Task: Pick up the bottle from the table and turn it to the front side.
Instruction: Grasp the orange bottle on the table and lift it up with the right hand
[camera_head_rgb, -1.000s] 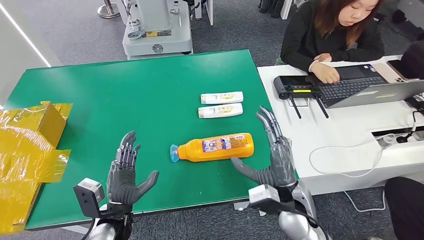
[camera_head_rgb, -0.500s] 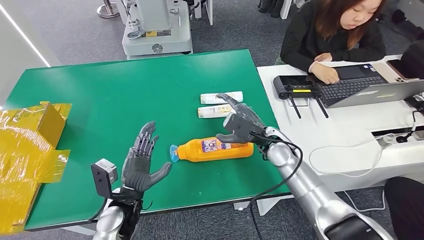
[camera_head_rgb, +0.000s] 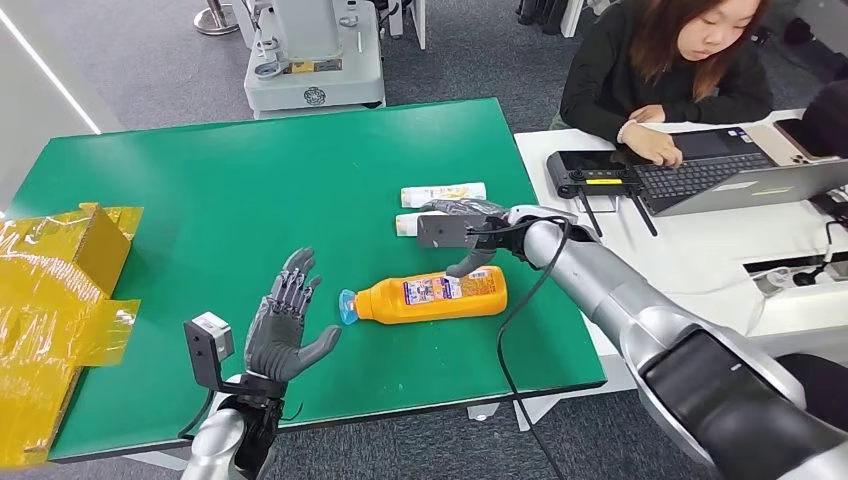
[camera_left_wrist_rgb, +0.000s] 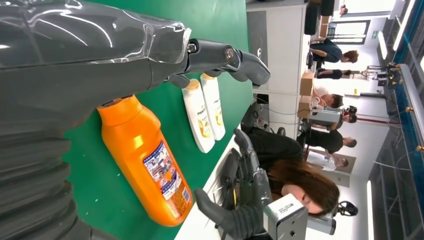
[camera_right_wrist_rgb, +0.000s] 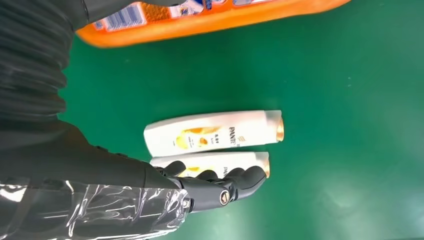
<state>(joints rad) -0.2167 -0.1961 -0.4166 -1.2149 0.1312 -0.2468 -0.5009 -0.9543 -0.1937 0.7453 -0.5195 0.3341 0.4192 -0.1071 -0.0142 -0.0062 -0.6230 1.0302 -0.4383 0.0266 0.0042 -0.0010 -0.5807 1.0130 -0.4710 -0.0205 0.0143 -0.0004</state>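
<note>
Nearest the robot, the left hand hangs over the green counter with fingers spread and nothing in it, just beside the capped end of the orange bottle, which lies on its side untouched. Beyond it the right hand, also released and empty, hovers above the bottle's far side, over the nearer of two white bottles. Closing from there could catch a white bottle instead, or roll the round orange one away.

Orange bottle with blue cap and printed label, lying flat on its side, untouched, between the two hands: cap end toward the left hand, base just below the right hand.
</note>
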